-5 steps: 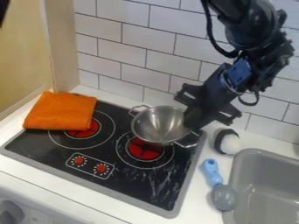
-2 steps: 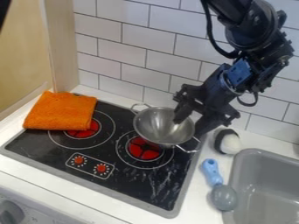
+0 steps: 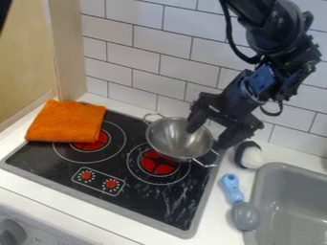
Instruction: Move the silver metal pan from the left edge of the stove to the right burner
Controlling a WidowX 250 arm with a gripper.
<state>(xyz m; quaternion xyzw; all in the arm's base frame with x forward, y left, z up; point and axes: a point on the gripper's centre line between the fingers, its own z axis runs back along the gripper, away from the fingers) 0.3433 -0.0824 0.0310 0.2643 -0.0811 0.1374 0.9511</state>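
While the metal pot (image 3: pixel 167 139) already stands on the stove (image 3: pixel 140 198), your tool (image 3: pixel 206 138) has its fingers apart across the rim, neither clamped nor clear.

1 pot (image 3: pixel 170 142), 1 cloth (image 3: pixel 65 122), 1 utensil (image 3: pixel 245 216), 2 burners (image 3: pixel 158 165), 2 dials (image 3: pixel 111 183)
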